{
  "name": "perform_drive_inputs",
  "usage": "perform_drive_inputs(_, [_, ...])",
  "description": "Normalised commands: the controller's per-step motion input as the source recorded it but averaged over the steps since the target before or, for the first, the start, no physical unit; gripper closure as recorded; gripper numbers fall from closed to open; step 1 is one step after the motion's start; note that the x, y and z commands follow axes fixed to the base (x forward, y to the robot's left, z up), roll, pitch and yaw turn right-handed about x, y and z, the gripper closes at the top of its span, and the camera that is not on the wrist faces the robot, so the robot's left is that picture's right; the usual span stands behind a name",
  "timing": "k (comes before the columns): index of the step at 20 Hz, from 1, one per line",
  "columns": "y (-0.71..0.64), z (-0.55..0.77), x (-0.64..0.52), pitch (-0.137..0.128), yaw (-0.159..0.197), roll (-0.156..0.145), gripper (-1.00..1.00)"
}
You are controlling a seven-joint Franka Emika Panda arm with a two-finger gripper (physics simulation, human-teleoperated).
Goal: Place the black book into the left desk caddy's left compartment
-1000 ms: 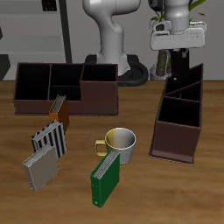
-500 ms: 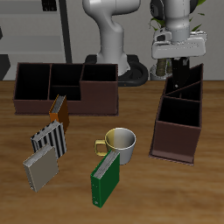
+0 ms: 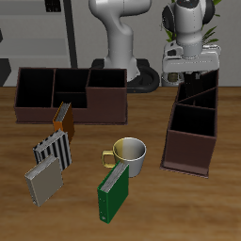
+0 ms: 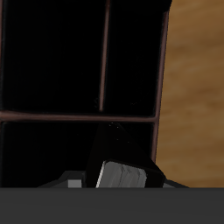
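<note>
The hand (image 3: 191, 77) hangs over the far end of the right desk caddy, its lower part sunk behind the caddy's back rim, so the fingertips are hidden in the exterior view. Whether its fingers are closed on anything cannot be told: the wrist view shows only the pale page edge of a book against a dark shape that merges with the caddy's black interior. That shape may be the black book (image 4: 122, 149), but its edges are too dark to make out, and it shows only as a dark shape below the hand in the exterior view. The caddy's dividers (image 4: 103, 57) cross beneath the hand. Farther out on the tabletop (image 3: 188, 207) stand a mug (image 3: 129, 154), a green book (image 3: 112, 191) leaning just beside it, a striped book (image 3: 53, 152) and the other caddy (image 3: 71, 94)
</note>
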Motion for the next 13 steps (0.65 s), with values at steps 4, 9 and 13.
perform_drive_inputs(4, [-0.03,-0.04,0.01,0.006,0.020,0.001,-1.00])
perform_drive_inputs(9, [-0.02,0.01,0.02,0.010,-0.005,0.010,-1.00])
perform_drive_inputs(13, [-0.23,0.31,0.06,-0.062,0.017,-0.006,-1.00])
